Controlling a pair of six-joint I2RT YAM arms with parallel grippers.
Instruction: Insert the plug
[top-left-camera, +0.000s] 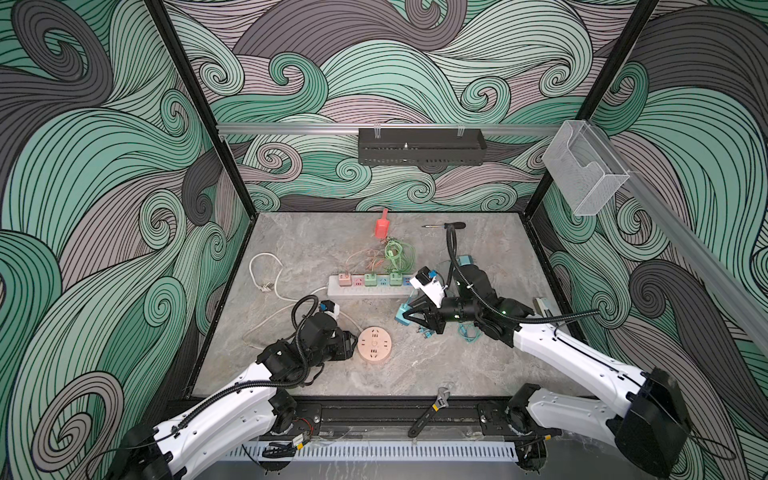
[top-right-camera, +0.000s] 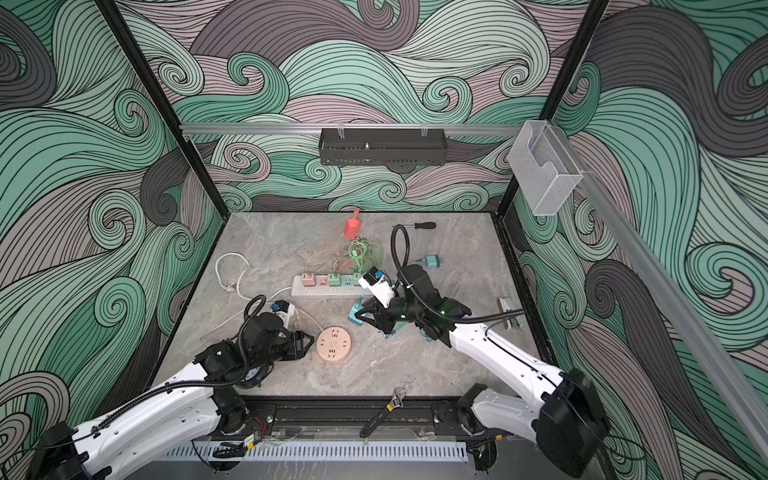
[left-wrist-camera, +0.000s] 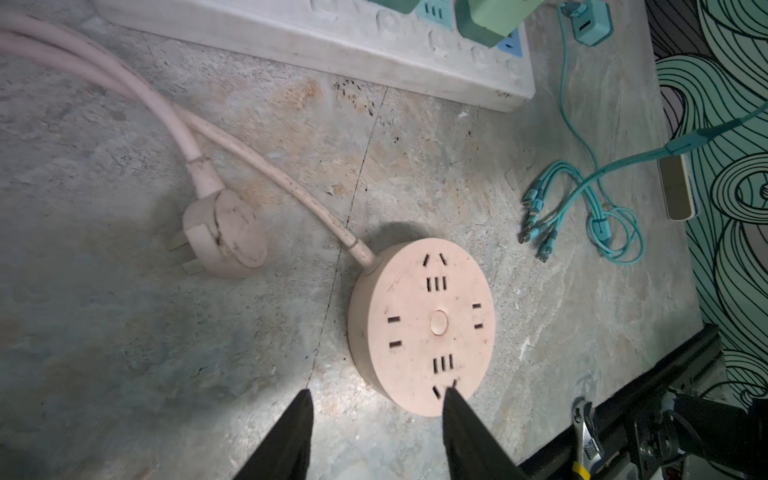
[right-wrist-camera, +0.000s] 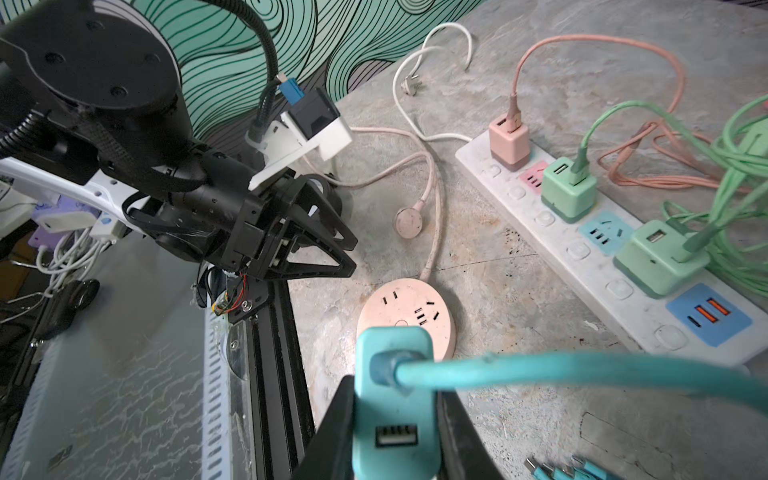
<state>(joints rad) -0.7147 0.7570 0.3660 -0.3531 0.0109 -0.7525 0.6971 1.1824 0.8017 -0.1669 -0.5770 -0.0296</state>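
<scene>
Right fingers (right-wrist-camera: 332, 436) clamp the teal plug (right-wrist-camera: 395, 399), prongs hidden; left fingers (left-wrist-camera: 291, 440) spread, empty.

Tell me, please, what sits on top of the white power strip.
A pink charger and two green chargers are plugged in; the sockets beneath them are covered.

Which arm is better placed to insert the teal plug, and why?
Right: its jaws are shut on the plug, close to the round socket. The left jaws stand open and empty at that socket's edge, probably to steady it.
</scene>
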